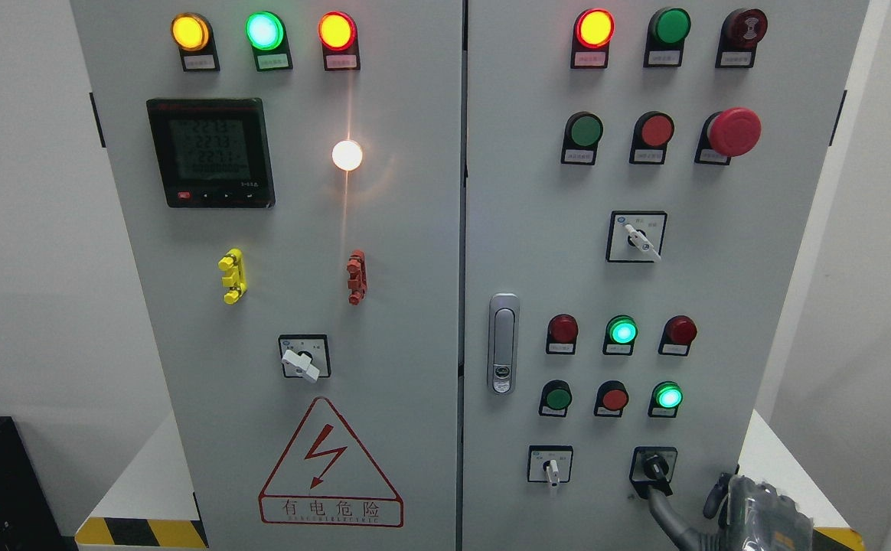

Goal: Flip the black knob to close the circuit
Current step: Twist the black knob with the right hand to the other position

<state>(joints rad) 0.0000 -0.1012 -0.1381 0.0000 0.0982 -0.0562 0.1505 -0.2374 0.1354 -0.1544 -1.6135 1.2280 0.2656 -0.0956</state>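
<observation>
The black knob (654, 465) sat at the cabinet's (430, 229) lower right corner. The right hand (752, 509) reached up from below, one of its fingers (664, 511) touching the knob's underside; whether it gripped was unclear. A firm pinch before turning seemed wise.

Right hand (752, 509) fingers (664, 514) touch the black knob (654, 464) (cabinet's lower right).

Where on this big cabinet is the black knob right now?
In the head view, the black knob sits at the right door's bottom right, just right of a white switch, with the right hand's finger reaching it from below.
</observation>
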